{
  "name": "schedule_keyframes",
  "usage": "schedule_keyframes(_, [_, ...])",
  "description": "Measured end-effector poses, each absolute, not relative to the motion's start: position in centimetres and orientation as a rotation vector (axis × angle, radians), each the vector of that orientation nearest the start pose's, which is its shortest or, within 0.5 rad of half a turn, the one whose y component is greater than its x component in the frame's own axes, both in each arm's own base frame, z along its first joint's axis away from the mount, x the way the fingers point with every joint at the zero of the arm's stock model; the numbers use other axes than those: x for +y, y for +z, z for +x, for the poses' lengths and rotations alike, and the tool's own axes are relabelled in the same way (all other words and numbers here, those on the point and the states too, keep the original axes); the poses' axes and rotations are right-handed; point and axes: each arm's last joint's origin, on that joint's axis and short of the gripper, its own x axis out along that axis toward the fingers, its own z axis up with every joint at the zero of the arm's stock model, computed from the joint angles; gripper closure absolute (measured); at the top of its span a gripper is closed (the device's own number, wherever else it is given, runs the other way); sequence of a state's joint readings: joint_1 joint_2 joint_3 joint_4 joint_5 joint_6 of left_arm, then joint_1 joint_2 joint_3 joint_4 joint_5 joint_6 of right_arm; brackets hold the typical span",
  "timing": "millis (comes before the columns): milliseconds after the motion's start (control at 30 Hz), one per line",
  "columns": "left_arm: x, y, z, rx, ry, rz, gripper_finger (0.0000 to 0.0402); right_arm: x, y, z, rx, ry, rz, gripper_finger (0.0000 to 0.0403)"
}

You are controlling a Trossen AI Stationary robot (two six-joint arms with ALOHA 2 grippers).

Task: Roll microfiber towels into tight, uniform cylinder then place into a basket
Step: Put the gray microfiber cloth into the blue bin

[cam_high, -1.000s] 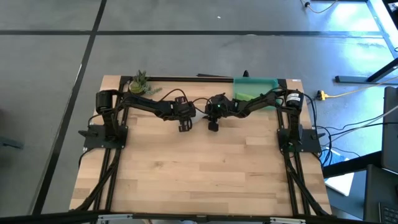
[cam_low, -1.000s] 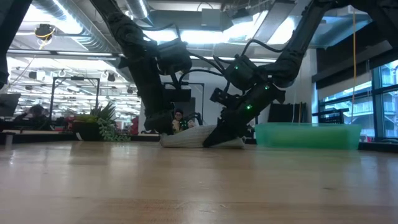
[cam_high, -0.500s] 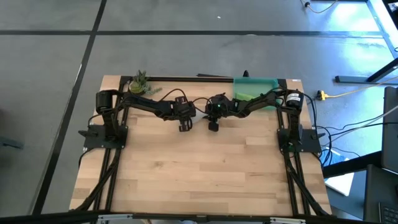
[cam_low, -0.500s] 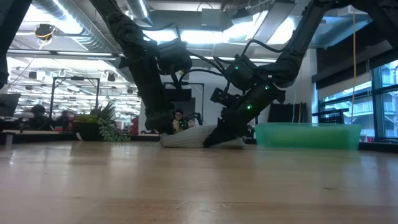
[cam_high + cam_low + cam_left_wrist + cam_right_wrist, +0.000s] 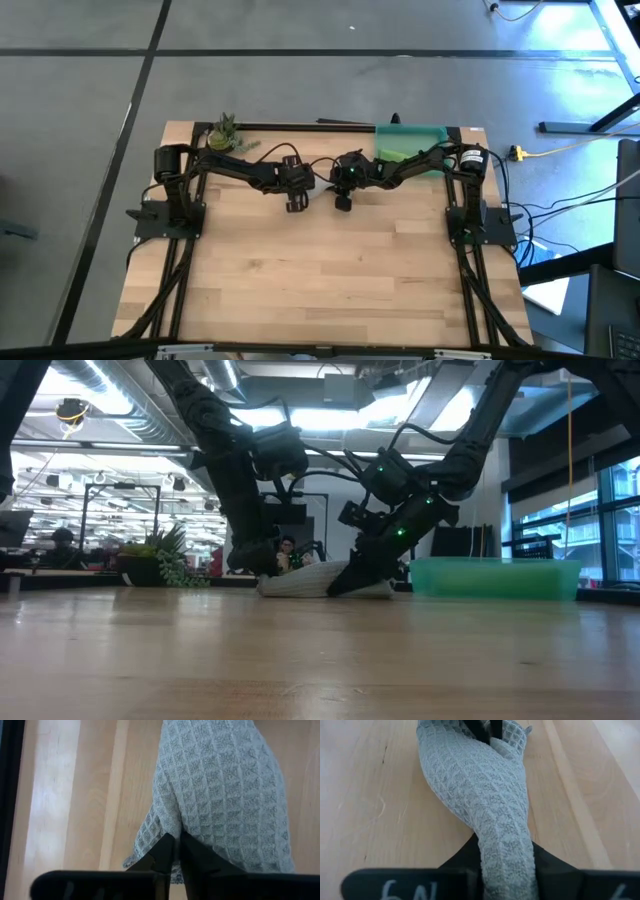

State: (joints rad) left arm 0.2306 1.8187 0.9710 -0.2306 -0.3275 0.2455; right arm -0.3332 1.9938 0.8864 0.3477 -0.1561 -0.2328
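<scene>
The light grey towel (image 5: pixel 312 582) lies as a twisted roll on the table near its far edge, stretched between my two grippers. My left gripper (image 5: pixel 296 203) is shut on the roll's left end and my right gripper (image 5: pixel 343 203) on its right end. From above, the arms hide most of the towel. The teal basket (image 5: pixel 428 131) stands at the far right corner with the lime green towel (image 5: pixel 398 155) inside. My left gripper pinches the roll's left end (image 5: pixel 161 827) between its two fingertips, which stand almost together. It comes slanting down from the table's left, along the roll. That end rests on the table. My right gripper has the roll's right end (image 5: pixel 506 851) between its two fingers (image 5: pixel 462 860), one on either side. It comes slanting down from the table's right, along the roll. The roll runs away from the fingers and lies on the wood.
A small potted plant (image 5: pixel 225 131) stands at the far left corner. The basket's wall (image 5: pixel 495 576) is close on the right of my right arm. The bare wooden top (image 5: pixel 320 270) stretches toward the near edge.
</scene>
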Motion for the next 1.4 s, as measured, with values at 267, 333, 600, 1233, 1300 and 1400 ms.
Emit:
schedule_keyframes(267, [8.7, 14.0, 32.9, 1.145, 0.381, 0.264, 0.0336, -11.5, 8.8, 34.2, 0.745, -0.084, -0.016, 0.0342])
schedule_keyframes(333, [8.6, 15.1, 33.2, 1.135, 0.382, 0.267, 0.0336, -11.6, 8.9, 34.1, 0.748, -0.086, -0.012, 0.0342])
schedule_keyframes(600, [7.7, 20.3, 32.7, 1.072, 0.385, 0.258, 0.0335, -12.2, 9.3, 33.8, 0.736, -0.063, 0.008, 0.0342])
schedule_keyframes(1233, [4.3, 26.7, 29.9, 0.868, 0.400, 0.151, 0.0335, -15.4, 21.4, 26.9, 0.700, -0.299, -0.248, 0.0342])
schedule_keyframes(1300, [4.1, 26.7, 29.9, 0.867, 0.398, 0.155, 0.0335, -15.7, 22.4, 25.4, 0.684, -0.343, -0.247, 0.0342])
schedule_keyframes(1400, [4.1, 26.7, 29.9, 0.868, 0.399, 0.158, 0.0335, -16.1, 23.3, 23.2, 0.692, -0.434, -0.264, 0.0342])
